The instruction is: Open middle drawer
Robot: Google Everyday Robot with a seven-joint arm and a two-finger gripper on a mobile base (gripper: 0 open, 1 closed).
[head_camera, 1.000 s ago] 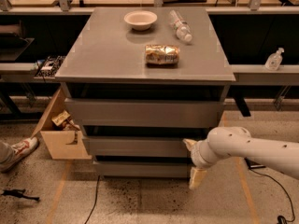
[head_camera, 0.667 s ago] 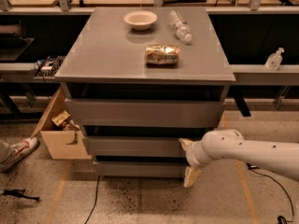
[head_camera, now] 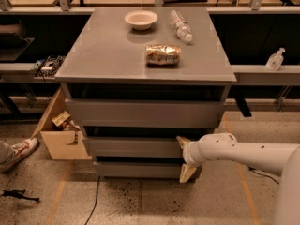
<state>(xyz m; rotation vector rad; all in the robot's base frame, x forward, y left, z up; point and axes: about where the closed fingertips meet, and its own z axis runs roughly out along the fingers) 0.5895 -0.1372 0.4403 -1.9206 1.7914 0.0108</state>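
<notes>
Holding the tool wide open at the right end of the middle drawer (second front of three), gripping nothing. Lying above on the counter: bowl, bottle, snack bag.

Gripper stood at the right end of the middle drawer, taller drawer above it, shortest drawer below, bowl, bottle and packet lay on the cabinet top above and behind, box left of it
</notes>
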